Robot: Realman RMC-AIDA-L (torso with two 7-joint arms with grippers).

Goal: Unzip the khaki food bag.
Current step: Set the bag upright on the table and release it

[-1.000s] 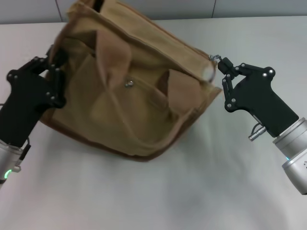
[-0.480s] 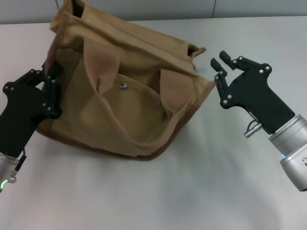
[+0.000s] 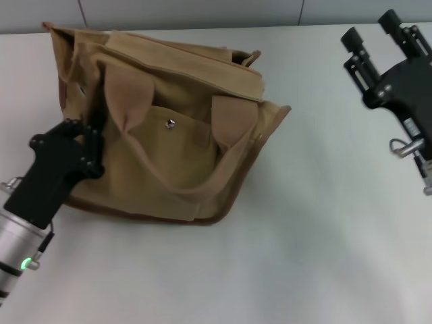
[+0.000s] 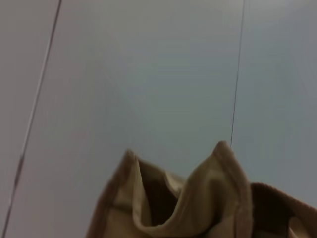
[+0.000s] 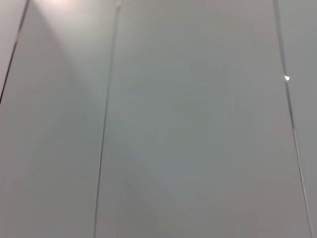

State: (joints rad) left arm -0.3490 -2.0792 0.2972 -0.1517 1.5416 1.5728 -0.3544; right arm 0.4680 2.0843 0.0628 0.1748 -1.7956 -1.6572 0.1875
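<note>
Since half a sec ago the right claw [image 3: 382, 30] moves away from the bag's right end, up and to the far right, and the khaki food bag [image 3: 162, 128] settles flatter and swings a bit toward the left on the counter [image 3: 304, 256]. Right claw is now well apart from the bag, fingers spread open, holding nothing; its wrist view shows only a pale panelled wall.

Left claw [image 3: 86, 145] sits at the bag's left end, against the brown-trimmed edge beside the near handle [image 3: 125, 94]. It seems pinched on the fabric there, nearly closed, though the fingers merge with the canvas. Left wrist view shows mostly pale panelled wall, and at the bottom a folded top corner of the bag [image 4: 218, 198], gaping a little.

Bag lies in the left-centre of the counter, front pocket w/ snap [image 3: 170, 123] facing up toward the head cam. Top edge [image 3: 202, 64] looks loose, so the zipper is probably open already or nearly; the slider itself I do not see.

To do this step well, in my judgement: keep the left end anchored so the bag does not slide, check the zipper line is really parted along its full length, and only then let go. If some is left, the right claw must come back to the pull tab and drag along the zip line, not upward, otherwise the bag tips.
</note>
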